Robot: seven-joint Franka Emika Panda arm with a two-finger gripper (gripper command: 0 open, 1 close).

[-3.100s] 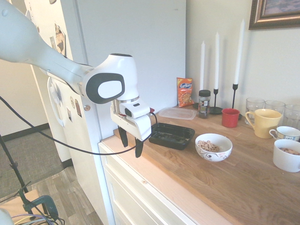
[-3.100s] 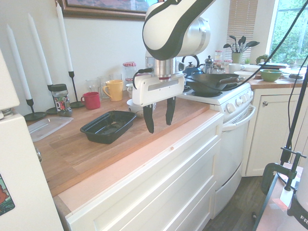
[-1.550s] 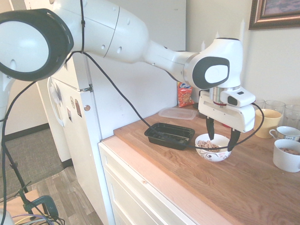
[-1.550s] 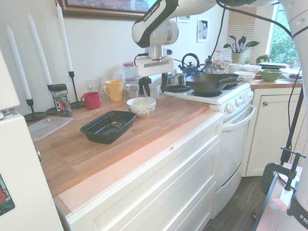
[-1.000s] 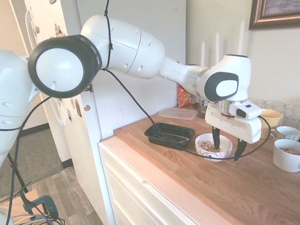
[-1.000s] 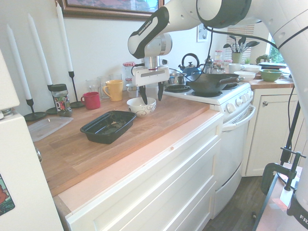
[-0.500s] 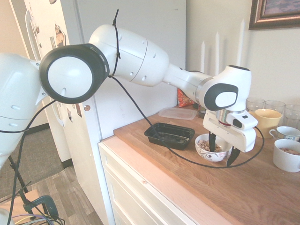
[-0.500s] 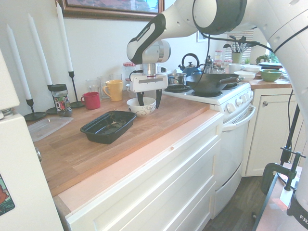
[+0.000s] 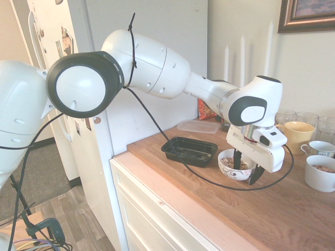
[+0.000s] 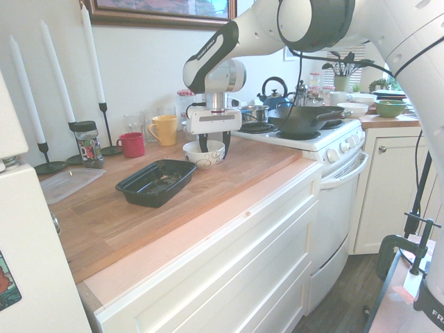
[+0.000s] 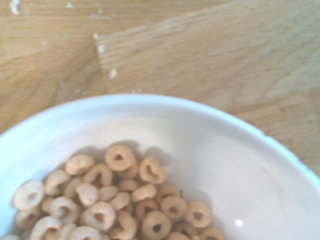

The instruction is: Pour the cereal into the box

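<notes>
In the first exterior view, the cereal is seen in the bowl, below the gripper, whose fingers are parted, one inside the rim, one outside. In the second, the box is set apart from them. In the wrist view, rings are heaped against the bowl's wall.

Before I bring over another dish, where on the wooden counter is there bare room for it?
The counter is bare from the box and bowl to its front edge. It's crowded by the yellow mug and glasses.
</notes>
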